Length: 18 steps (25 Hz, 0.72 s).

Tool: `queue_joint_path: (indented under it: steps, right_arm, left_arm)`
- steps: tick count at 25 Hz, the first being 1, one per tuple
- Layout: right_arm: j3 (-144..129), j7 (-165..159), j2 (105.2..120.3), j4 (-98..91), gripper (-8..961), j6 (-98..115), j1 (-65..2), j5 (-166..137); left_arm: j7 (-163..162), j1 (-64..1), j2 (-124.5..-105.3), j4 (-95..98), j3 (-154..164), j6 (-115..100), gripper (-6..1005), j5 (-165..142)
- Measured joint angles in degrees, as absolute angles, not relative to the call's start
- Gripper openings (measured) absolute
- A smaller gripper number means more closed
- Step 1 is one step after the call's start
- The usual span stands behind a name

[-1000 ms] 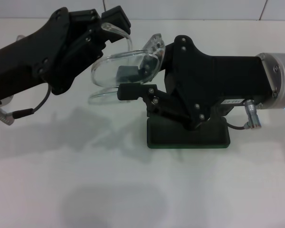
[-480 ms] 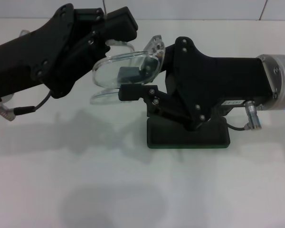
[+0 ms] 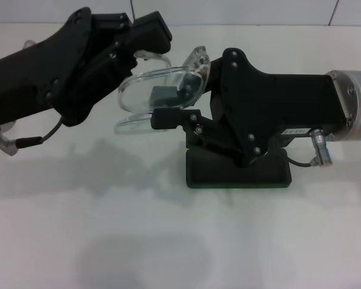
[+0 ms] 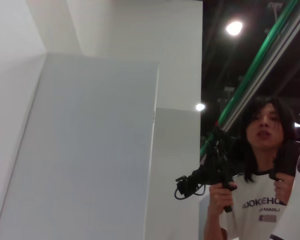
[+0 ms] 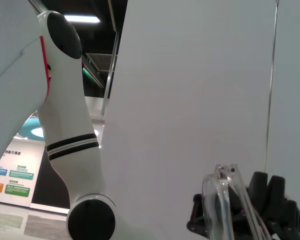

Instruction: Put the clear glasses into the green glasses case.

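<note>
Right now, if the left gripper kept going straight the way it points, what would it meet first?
Probably the clear glasses: the left gripper points toward the robot's right, at the frame's upper rim and temple, which the right gripper holds above the table, beside the green glasses case. Depth from the head view is uncertain.

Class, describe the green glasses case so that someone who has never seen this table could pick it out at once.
On the white table, look under the right gripper, which reaches in from the right. The green glasses case lies flat there, open: a dark, rounded rectangle, the only opaque object on the tabletop, unlike the clear glasses held above between both grippers.
</note>
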State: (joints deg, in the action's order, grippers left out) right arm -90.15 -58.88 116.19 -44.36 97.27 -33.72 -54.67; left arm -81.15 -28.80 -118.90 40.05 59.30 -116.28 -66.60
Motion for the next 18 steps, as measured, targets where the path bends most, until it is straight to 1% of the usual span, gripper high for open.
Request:
queue_joint_path:
  steps: [13, 14, 18]
  right_arm:
    - [-90.18, -58.88, 116.19, -44.21, 112, 97.37, -33.66, -54.67]
    - [-90.18, -58.88, 116.19, -44.20, 112, 97.41, -33.66, -54.67]
    - [-90.18, -59.18, 116.19, -44.20, 112, 97.57, -33.62, -54.67]
  left_arm:
    - [-81.19, -29.05, -118.75, 39.94, 60.74, -116.28, 75, -66.01]
    - [-81.07, -28.80, -118.28, 39.84, 59.94, -116.25, 75, -65.40]
    - [-80.81, -28.22, -117.63, 39.76, 56.57, -116.21, 76, -65.37]
